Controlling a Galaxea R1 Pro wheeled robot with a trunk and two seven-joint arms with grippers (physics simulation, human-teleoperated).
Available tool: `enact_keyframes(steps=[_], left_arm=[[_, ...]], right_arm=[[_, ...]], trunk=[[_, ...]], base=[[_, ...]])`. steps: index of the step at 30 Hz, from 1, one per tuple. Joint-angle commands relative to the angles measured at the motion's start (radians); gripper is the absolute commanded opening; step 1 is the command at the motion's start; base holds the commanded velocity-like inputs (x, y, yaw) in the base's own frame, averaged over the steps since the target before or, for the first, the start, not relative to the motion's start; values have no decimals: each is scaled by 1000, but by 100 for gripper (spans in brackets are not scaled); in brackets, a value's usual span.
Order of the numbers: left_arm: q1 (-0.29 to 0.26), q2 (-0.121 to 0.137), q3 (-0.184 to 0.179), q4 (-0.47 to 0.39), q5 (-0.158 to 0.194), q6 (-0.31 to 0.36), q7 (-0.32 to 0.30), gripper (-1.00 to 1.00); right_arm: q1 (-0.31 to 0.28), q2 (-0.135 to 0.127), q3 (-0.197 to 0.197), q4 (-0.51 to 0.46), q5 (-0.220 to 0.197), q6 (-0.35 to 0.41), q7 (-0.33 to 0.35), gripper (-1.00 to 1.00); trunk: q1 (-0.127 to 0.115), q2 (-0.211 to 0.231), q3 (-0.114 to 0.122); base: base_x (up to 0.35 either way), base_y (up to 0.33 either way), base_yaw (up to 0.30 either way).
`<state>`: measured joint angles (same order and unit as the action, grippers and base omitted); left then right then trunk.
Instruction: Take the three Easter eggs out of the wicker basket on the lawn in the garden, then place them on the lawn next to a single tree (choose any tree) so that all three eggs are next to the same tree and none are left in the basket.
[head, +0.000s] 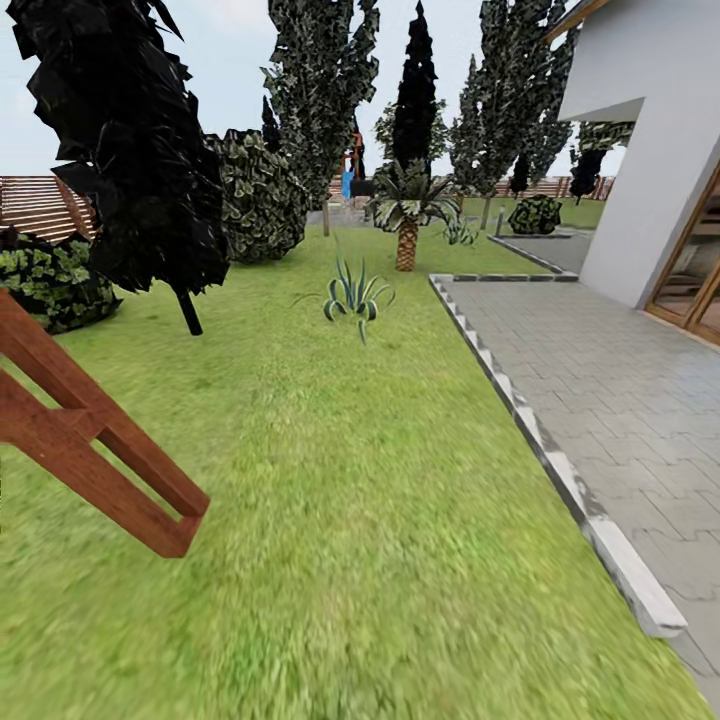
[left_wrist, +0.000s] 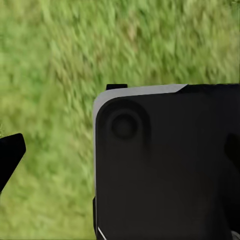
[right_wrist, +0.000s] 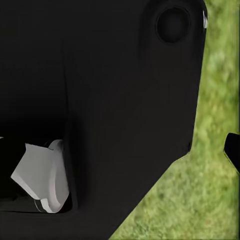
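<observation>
While my head camera looks over the mottled green lawn (head: 330, 500), I see no eggs or basket from here. A grey paved patio (head: 620, 400) with a pale stone kerb lies to the right, beside a white house (head: 650, 150). A reddish-brown wooden frame (head: 90, 440) leans at the left. Far ahead stand dark trees, a small palm (head: 407, 215) and a spiky plant (head: 355, 293). Both wrist cameras show black robot body over grass; whether my grippers are spread or pressed together, I cannot tell.

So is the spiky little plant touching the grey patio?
Apart. In the head view, the spiky plant stands on the lawn, with a strip of grass between it and the patio and its stone edging.
</observation>
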<state>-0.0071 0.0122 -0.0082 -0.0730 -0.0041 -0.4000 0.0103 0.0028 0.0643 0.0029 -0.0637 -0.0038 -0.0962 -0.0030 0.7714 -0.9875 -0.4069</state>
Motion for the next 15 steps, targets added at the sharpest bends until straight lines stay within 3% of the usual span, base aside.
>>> enact_keyframes(steps=[1, 15], left_arm=[[-1, 0, -1, 1, -1, -3, 1, 100], [-1, 0, -1, 1, -1, -3, 1, 100]], right_arm=[[0, 0, 0, -1, -1, -2, -1, 100], [0, 0, 0, -2, -1, -2, -2, 100]], trunk=[[1, 0, -1], [1, 0, -1]], base=[[321, 0, 87], [321, 0, 16]])
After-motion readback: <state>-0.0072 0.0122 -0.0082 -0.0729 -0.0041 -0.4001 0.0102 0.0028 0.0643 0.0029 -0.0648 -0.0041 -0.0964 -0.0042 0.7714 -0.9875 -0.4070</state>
